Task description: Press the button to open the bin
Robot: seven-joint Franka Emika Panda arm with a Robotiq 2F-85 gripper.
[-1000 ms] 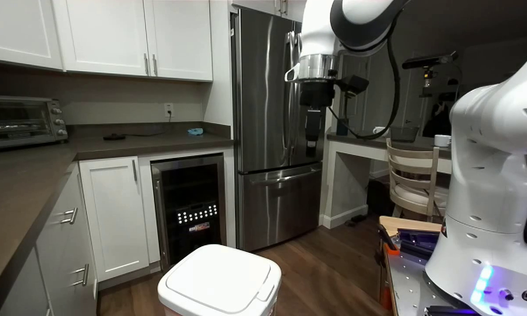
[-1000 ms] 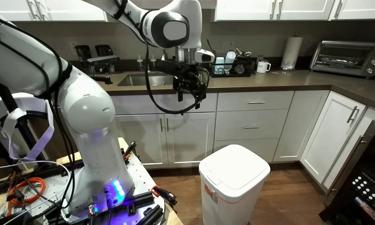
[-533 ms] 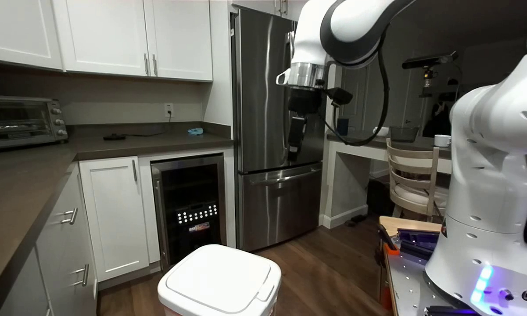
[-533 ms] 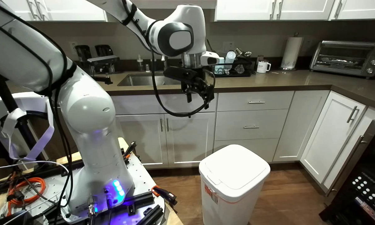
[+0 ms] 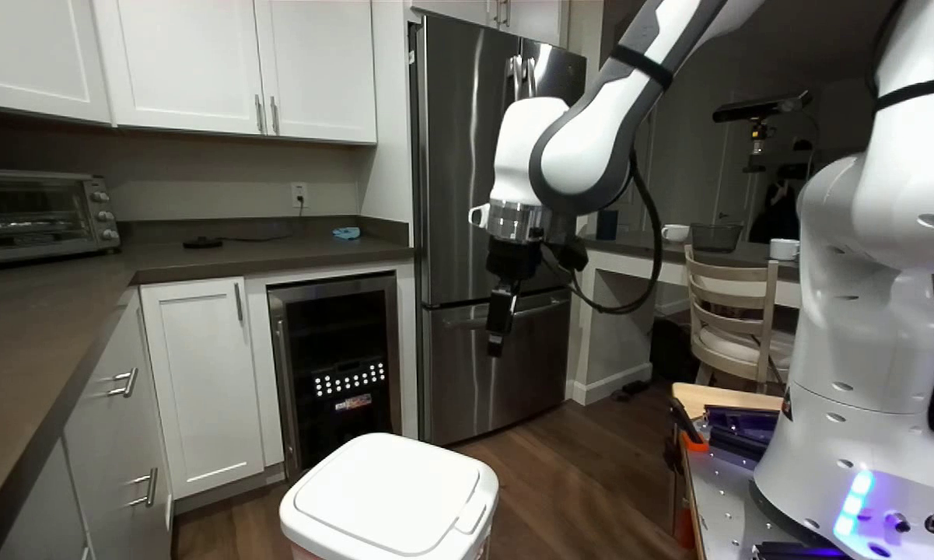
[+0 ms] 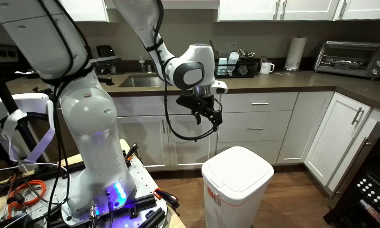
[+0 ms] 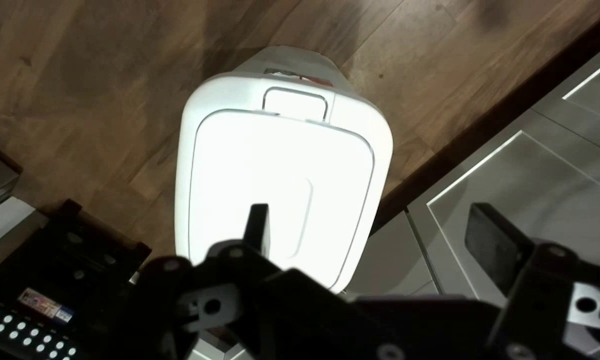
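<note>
The white bin [image 5: 389, 494] stands on the floor with its flat lid shut, also in an exterior view [image 6: 239, 172] and in the wrist view [image 7: 280, 170]. Its button [image 7: 296, 104] is a small rounded rectangle at one lid edge, also visible in an exterior view [image 5: 471, 515]. My gripper [image 5: 498, 342] points down in the air above the bin's height, apart from it; it also shows in an exterior view [image 6: 208, 122]. In the wrist view the fingers [image 7: 374, 232] are spread wide with nothing between them. One fingertip overlaps the lid in that view.
White cabinets and drawers [image 6: 253, 126] stand behind the bin, with a counter [image 6: 272, 84] above. A dark wine cooler [image 5: 334, 350] and a steel fridge [image 5: 474, 233] are nearby. The robot's work table [image 5: 715, 498] holds loose tools. A black cable loop [image 6: 177, 134] hangs from the arm.
The arm has reached forward and lowered, bringing the gripper down and closer to the bin, with a slight tilt. The bin and its lid have not moved.
</note>
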